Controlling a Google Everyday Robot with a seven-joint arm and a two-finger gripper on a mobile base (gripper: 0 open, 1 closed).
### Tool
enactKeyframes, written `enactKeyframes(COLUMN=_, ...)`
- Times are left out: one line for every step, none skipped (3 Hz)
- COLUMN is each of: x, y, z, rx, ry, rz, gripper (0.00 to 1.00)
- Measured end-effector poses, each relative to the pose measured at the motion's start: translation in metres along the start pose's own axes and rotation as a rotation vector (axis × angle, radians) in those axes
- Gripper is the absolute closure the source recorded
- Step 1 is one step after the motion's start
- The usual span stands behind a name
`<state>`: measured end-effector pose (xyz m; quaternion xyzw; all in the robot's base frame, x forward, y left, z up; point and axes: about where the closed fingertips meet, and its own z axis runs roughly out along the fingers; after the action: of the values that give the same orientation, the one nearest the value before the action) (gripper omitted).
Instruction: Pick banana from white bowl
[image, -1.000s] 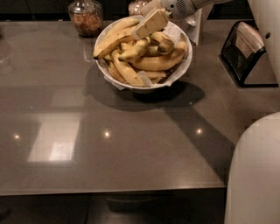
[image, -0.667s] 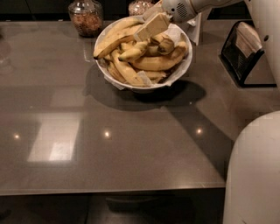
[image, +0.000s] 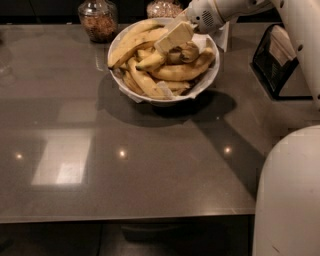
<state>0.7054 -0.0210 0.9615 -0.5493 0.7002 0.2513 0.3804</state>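
The white bowl stands at the back middle of the dark table, lined with white paper and heaped with several bananas. The banana, long and slim with a dark line along its lower edge, lies across the upper left of the heap, from the left rim towards the gripper. My gripper, cream-coloured, comes in on the white arm from the top right. It sits low over the heap's middle, right at the banana's upper end and above the shorter stubby bananas. I cannot tell whether it touches the fruit.
Two glass jars stand behind the bowl. A black holder stands at the right, and a white card behind the bowl's right rim. My white body fills the lower right corner. The table's front edge runs along the bottom.
The gripper has come down a little, closer onto the heap of bananas. The bowl and bananas have not visibly moved.
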Motion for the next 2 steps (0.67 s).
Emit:
enactKeyframes(x=-0.0016, y=0.0021, z=0.0022, rx=-0.011, ry=0.005, rz=0.006, gripper=0.79)
enactKeyframes(x=-0.005, y=0.0025, z=-0.0006, rx=-0.011, ry=0.005, rz=0.006, gripper=1.0)
